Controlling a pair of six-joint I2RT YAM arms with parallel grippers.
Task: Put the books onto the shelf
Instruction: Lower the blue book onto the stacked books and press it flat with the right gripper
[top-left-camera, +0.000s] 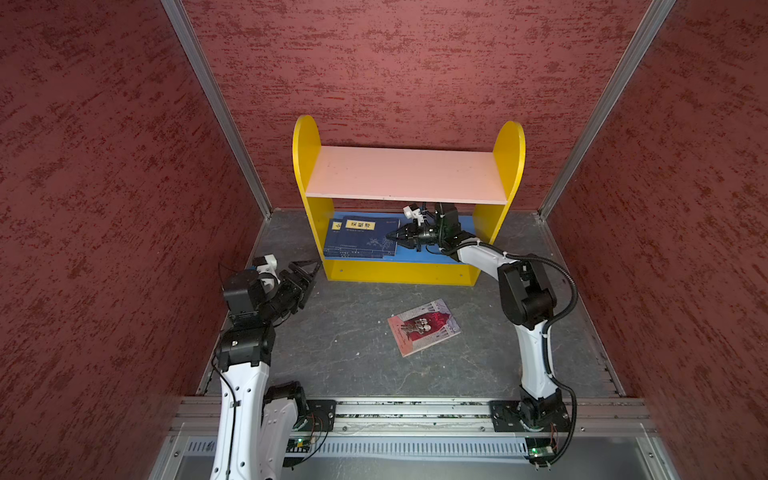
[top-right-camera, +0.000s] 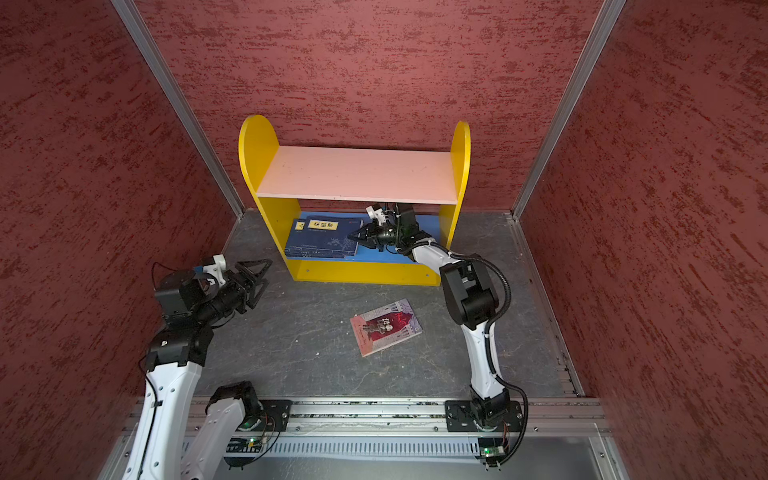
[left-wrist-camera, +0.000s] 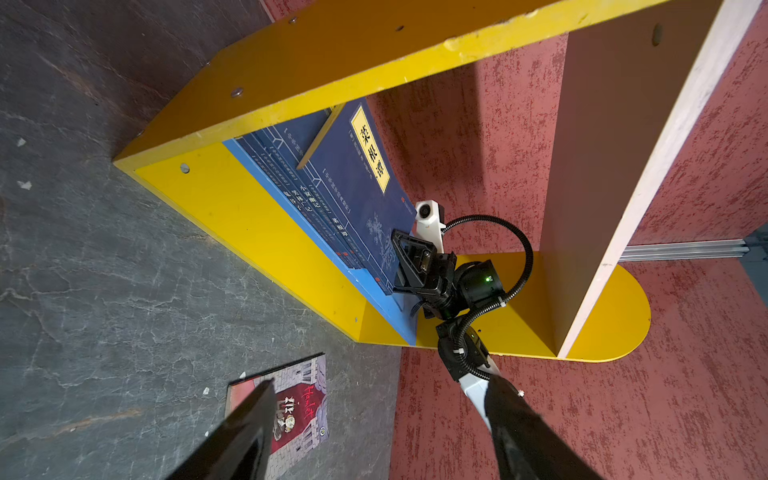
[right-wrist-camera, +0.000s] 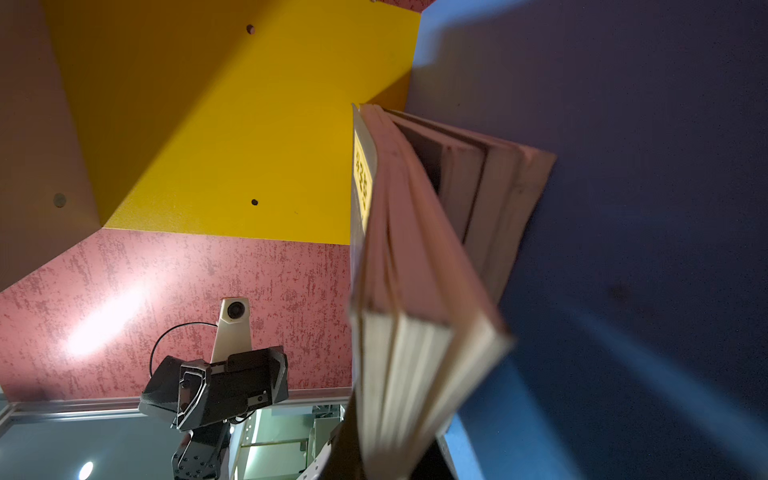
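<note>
Navy books (top-left-camera: 360, 240) lie stacked flat on the left part of the blue lower board (top-left-camera: 409, 257) of the shelf (top-left-camera: 399, 272). They sit far and right of the left gripper (top-left-camera: 313, 275), apart from it, and their right edge meets the right gripper (top-left-camera: 390, 237). Pink book (top-left-camera: 424, 327) lies flat on the grey table (top-left-camera: 340, 345), on the near side of the shelf, between the arms and well apart from both grippers.

Navy covers have yellow title labels with black characters; the top navy book (left-wrist-camera: 361, 183) sits askew on the pile. Pink book has a dark-red illustrated panel and lies rotated.

Left gripper hangs off the shelf's near left corner, fingers spread wide, holding nothing. Right gripper reaches in under the pink upper board (top-left-camera: 407, 174) with fingers drawn together at the top navy book's near right corner, touching it. They pinch the book's edge.
</note>
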